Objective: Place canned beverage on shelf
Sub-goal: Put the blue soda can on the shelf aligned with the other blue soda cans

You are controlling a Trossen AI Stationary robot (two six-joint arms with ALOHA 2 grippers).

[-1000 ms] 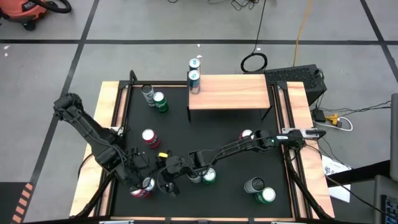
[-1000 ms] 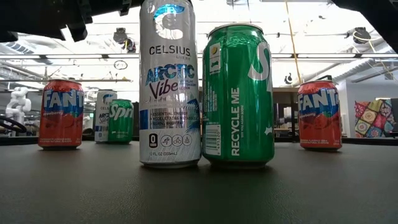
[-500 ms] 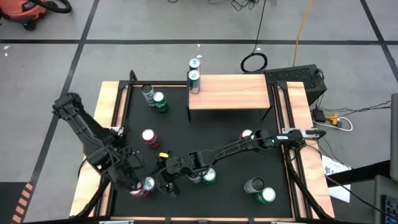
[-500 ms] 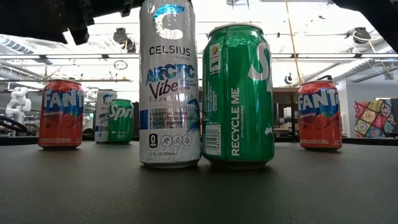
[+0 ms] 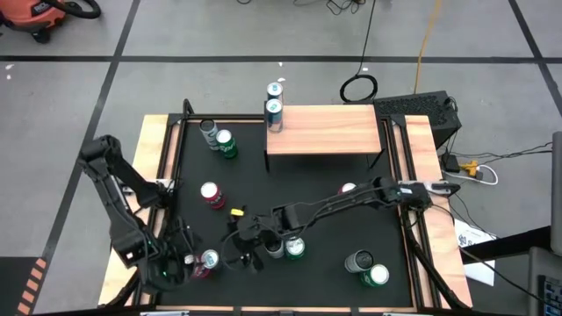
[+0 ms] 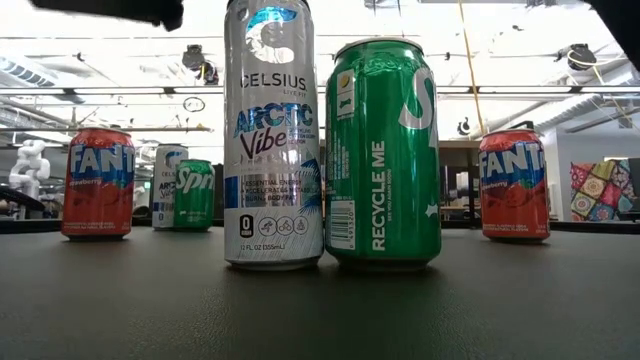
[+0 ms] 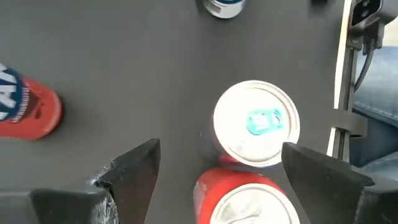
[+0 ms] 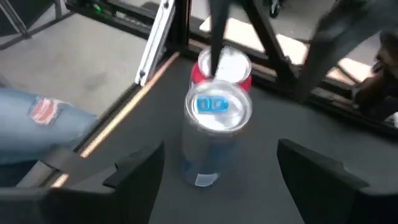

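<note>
High view, step: the reach before a pick, as I judge it; the shelf (image 5: pixel 325 128), a light-wood board on thin black legs at the mat's far side, holds two cans (image 5: pixel 274 114) at its left end
High view, arms: the left gripper (image 5: pixel 174 266) hangs low at the near-left corner beside a red can (image 5: pixel 207 262); the right gripper (image 5: pixel 248 247) reaches across the black mat (image 5: pixel 307 184) towards the same pair
Low view: a tall silver can (image 6: pixel 272 135) and a green can (image 6: pixel 384 155) stand touching, smooth and glossy cylinders on matte rubber; neither gripper's fingers show here
Left wrist view: the left fingers (image 7: pixel 134 174) stand wide apart over a silver-topped can with a blue tab (image 7: pixel 256 124), which is just beside a red can
Right wrist view: the right fingers (image 8: pixel 135 171) are spread, the slim silver can (image 8: pixel 214 134) between them but not yet touched
Next move: I judge one gripper must close squarely round a can's curved wall, clear of its neighbour, then lift it to the shelf
</note>
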